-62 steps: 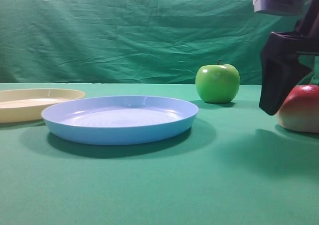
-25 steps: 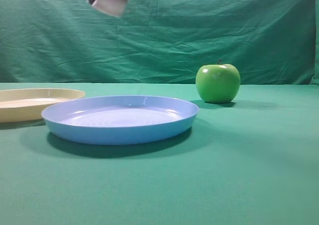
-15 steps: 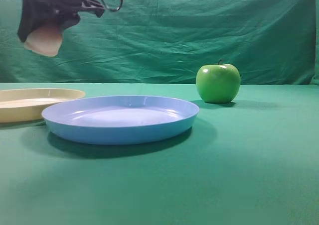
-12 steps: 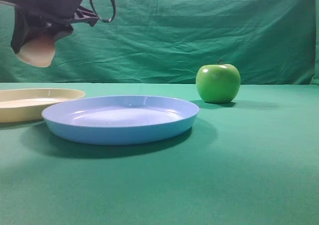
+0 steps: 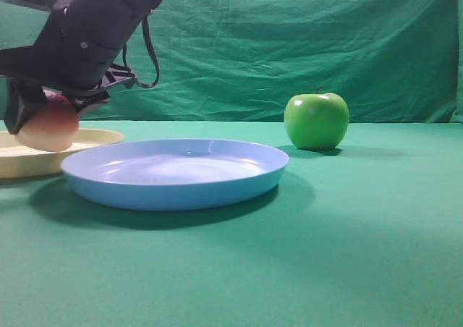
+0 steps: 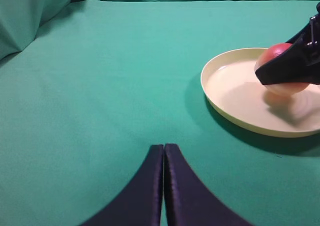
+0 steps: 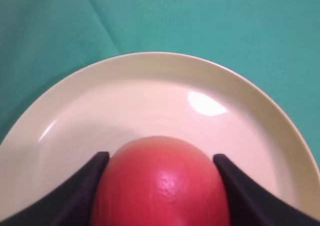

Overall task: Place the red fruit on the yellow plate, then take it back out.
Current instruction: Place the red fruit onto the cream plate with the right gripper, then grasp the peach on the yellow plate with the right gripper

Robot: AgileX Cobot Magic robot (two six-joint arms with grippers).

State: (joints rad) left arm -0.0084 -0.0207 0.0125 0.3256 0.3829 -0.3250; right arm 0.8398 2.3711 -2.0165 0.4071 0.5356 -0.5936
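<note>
The red fruit (image 7: 160,186) sits between the two black fingers of my right gripper (image 7: 160,157), which lie against its sides. It hangs low inside the yellow plate (image 7: 150,86), at or just above the plate's floor; I cannot tell whether it touches. In the exterior view the fruit (image 5: 47,128) is at the far left under the right arm, over the yellow plate (image 5: 22,164). The left wrist view shows the fruit (image 6: 274,54) and a right finger (image 6: 295,66) above the plate (image 6: 225,93). My left gripper (image 6: 164,147) is shut and empty over bare cloth, short of the plate.
A larger light blue plate (image 5: 173,171) lies just right of the yellow one, its rim overlapping it in view. A shiny green apple (image 5: 316,121) stands further back on the right. Green cloth covers the table and hangs behind it.
My right gripper has carried the red fruit up, leftward and down, from the far right of the table to low inside the yellow plate. The apple and both plates have not moved.
</note>
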